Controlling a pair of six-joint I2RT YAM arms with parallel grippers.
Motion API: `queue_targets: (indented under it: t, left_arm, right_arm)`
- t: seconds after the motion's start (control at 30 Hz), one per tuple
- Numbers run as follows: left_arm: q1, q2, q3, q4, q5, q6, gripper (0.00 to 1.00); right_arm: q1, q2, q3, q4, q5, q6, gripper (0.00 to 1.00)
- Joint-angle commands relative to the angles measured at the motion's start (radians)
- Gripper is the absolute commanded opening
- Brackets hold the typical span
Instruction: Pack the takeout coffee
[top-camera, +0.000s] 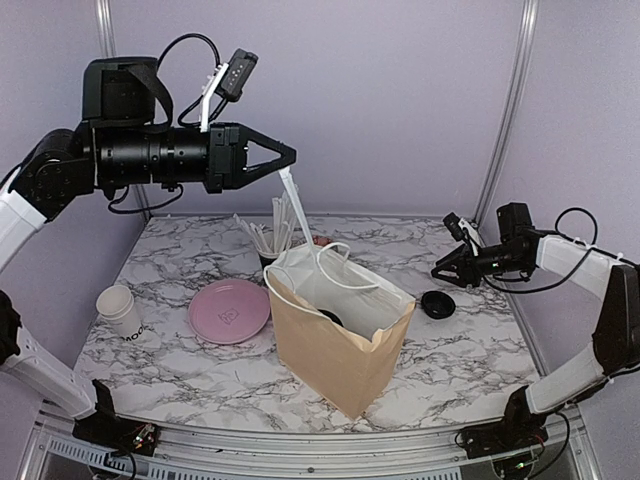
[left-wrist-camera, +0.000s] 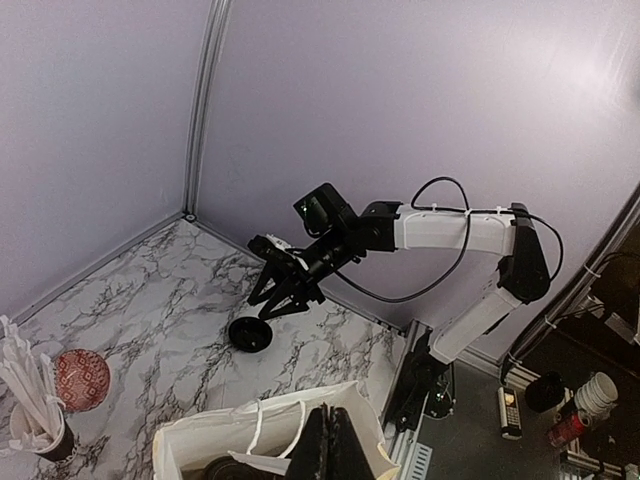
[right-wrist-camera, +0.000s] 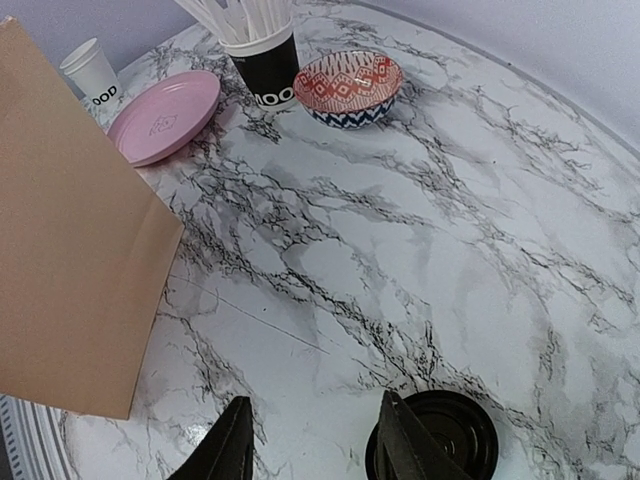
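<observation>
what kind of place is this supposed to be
Probably a robot lab cell dressed as a café takeout counter: metal-framed plain walls, a marble-look table, a paper bag, a black cup of straws.

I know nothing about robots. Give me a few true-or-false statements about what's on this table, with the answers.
1. The brown paper bag stands open on the table. True.
2. The pink plate lies inside the bag. False: it lies on the table, left of the bag.
3. The right gripper clamps the black lid. False: its jaws are open, and the lid lies on the table.
4. The white cup beside the plate has no lid. True.
</observation>
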Motion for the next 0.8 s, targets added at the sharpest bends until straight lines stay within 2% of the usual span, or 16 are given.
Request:
queue_targets:
  t: [0.0, 0.43, 0.63, 0.7, 0.77]
  left_arm:
    - [-0.013, 0.053, -0.041, -0.008, 0.032, -0.027, 0.0]
    - [-0.093, 0.204, -0.056, -0.02, 0.092, -0.06, 0.0]
    - [-0.093, 0.216, -0.013, -0.065, 0.087, -0.027, 0.3]
    - [-0.092, 0.202, 0.009, -0.1, 0.006, 0.009, 0.39]
    - [-0.086, 0.181, 0.031, -0.136, -0.133, 0.058, 0.47]
  right_arm:
    - [-0.004, -0.021, 0.01, -0.018, 0.003, -0.013, 0.41]
    - [-0.004, -0.012, 0.012, -0.032, 0.002, -0.027, 0.41]
    - [-0.004, -0.007, 0.013, -0.036, 0.002, -0.033, 0.41]
    - [-0.004, -0.005, 0.014, -0.038, 0.002, -0.034, 0.41]
    - [-0.004, -0.003, 0.014, -0.04, 0.002, -0.036, 0.41]
